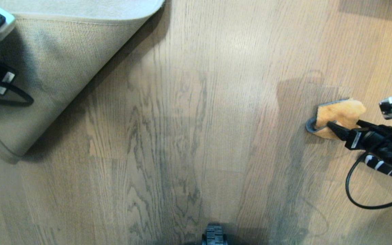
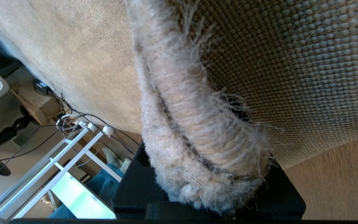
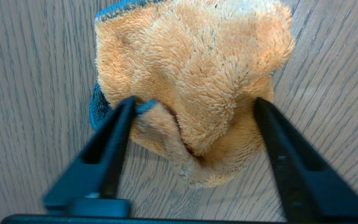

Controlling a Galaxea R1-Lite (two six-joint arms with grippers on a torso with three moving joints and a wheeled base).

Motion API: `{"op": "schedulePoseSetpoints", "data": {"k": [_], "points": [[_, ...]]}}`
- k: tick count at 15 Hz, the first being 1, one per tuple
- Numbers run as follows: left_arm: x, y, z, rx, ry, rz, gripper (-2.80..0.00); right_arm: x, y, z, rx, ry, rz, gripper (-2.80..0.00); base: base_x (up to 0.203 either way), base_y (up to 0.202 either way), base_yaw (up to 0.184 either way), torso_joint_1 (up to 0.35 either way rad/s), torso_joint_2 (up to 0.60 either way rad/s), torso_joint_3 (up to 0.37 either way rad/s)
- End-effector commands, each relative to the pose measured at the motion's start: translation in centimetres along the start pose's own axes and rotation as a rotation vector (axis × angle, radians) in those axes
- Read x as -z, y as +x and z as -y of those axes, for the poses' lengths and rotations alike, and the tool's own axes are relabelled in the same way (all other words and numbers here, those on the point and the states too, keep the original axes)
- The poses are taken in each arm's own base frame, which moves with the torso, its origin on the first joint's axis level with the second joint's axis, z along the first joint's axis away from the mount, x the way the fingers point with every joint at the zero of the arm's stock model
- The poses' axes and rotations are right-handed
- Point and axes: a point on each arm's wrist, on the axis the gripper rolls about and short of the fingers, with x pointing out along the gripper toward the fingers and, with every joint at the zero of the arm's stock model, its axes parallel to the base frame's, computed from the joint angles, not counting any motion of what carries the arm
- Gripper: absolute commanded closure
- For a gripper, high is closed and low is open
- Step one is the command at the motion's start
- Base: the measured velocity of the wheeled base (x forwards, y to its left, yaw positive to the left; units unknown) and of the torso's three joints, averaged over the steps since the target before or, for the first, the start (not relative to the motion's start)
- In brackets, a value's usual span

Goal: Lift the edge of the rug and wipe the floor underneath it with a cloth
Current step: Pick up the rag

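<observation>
Two hands noted: left hand (image 2: 210,199) is clamped on the raised rug edge (image 2: 194,133); right hand (image 3: 194,112) is spread open around the cloth (image 3: 194,71) on the floor (image 1: 182,136)

Right gripper (image 3: 194,105) fingers (image 3: 117,130) spread, straddling cloth (image 3: 194,62) on floor (image 3: 26,93).

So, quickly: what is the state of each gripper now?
Left gripper: shut on the rug edge, holding it off the floor.
Right gripper: open, fingers on either side of the cloth.
</observation>
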Motion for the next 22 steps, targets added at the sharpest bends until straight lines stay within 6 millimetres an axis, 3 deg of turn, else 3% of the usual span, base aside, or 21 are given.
{"op": "schedulePoseSetpoints", "data": {"k": [1, 12, 22], "points": [[0.0, 0.0, 0.0, -0.002, 0.004, -0.003, 0.00, -0.1, 0.0, 0.0, -0.001, -0.001, 0.008, 0.00, 0.000, 0.000, 0.000, 0.000, 0.00, 0.000], [0.0, 0.0, 0.0, -0.003, 0.002, -0.001, 0.00, 0.4, -1.6, -0.5, -0.008, 0.001, 0.024, 0.00, 0.000, 0.000, 0.000, 0.000, 0.00, 0.000], [-0.1, 0.0, 0.0, -0.002, 0.001, 0.001, 0.00, -1.7, -6.4, -1.4, -0.008, -0.014, 0.122, 0.00, 0.000, 0.000, 0.000, 0.000, 0.00, 0.000]]}}
